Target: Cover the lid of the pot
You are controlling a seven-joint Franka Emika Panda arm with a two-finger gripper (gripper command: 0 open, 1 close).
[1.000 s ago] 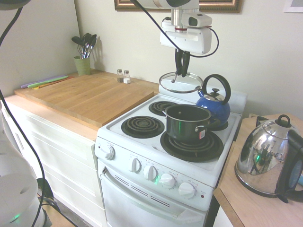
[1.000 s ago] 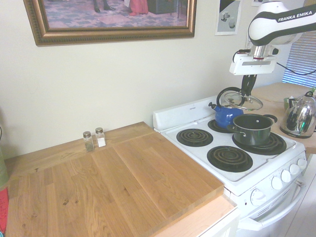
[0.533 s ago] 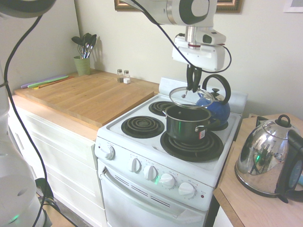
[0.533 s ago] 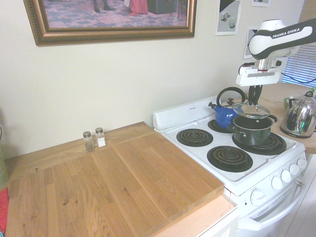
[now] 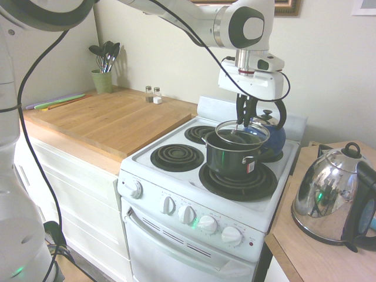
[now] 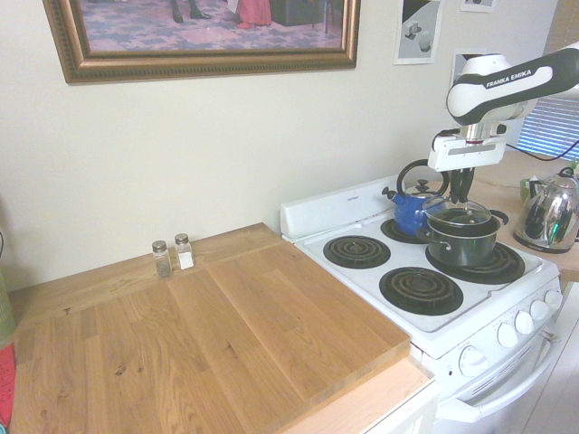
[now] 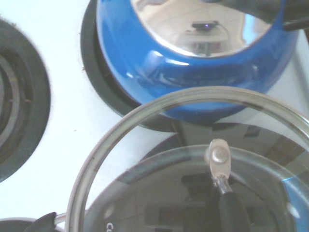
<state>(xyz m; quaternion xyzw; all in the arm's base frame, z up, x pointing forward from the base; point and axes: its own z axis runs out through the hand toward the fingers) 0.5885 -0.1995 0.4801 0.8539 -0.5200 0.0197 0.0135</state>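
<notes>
The dark glossy pot (image 5: 232,157) stands on the stove's front right burner (image 5: 238,182), and the second exterior view shows the pot (image 6: 463,242) too. My gripper (image 5: 242,121) comes straight down from above and is open around the knob of the clear glass lid (image 5: 242,133). The lid (image 6: 457,216) sits level at the pot's rim, shifted a little toward the blue kettle. I cannot tell if it touches the rim. In the wrist view the lid's metal rim (image 7: 145,112) arcs over the pot's dark inside.
A blue kettle (image 5: 268,133) stands on the back right burner right behind the pot, close to the gripper. A chrome kettle (image 5: 330,200) sits on the counter to the right. The left burners (image 5: 177,157) are bare. Two shakers (image 5: 153,94) and a utensil cup (image 5: 103,80) stand by the wall.
The gripper has carried the lid forward and down, from above the back of the stove to the pot's rim.
</notes>
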